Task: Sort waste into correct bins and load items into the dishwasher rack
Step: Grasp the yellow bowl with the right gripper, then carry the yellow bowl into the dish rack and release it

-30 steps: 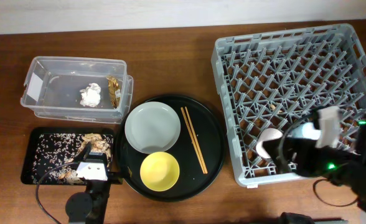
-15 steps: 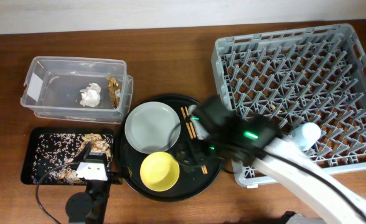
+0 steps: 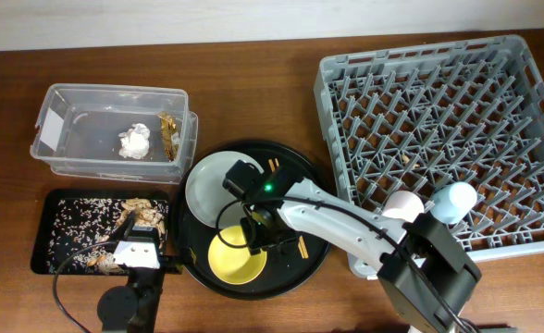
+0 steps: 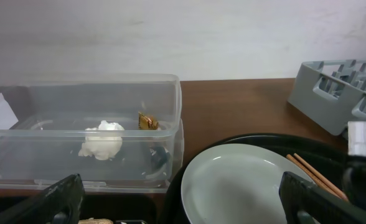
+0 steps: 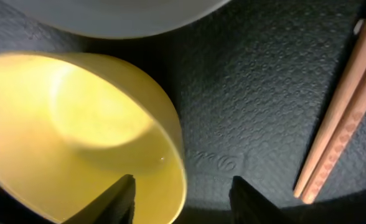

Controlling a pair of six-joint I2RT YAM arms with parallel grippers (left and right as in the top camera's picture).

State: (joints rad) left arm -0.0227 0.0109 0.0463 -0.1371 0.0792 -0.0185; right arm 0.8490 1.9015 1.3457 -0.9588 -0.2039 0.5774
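Note:
The yellow bowl (image 3: 230, 259) (image 5: 77, 124) sits at the front of the round black tray. My right gripper (image 3: 256, 239) (image 5: 183, 186) is down over its right rim, open. One finger is inside the bowl, the other outside over the tray. The pale grey plate (image 3: 218, 185) (image 4: 245, 180) lies behind the bowl, and two chopsticks (image 3: 302, 247) (image 5: 342, 124) lie to the right. A pink cup (image 3: 403, 205) and a light-blue cup (image 3: 455, 199) stand in the grey dishwasher rack (image 3: 438, 120). My left gripper (image 3: 142, 222) (image 4: 183, 205) hangs open over the shallow black tray (image 3: 45, 254), holding nothing.
The clear tub (image 3: 115, 90) at the back left holds a crumpled napkin (image 3: 135, 141) and a brown wrapper (image 3: 168, 134). Food scraps (image 3: 87, 222) are scattered in the shallow black tray. The round black tray (image 3: 314, 176) lies between the bins and the rack.
My right arm has swung left from the rack's front edge to the round tray and come down over the bowl's rim, its jaws narrowing. The left arm has not moved.

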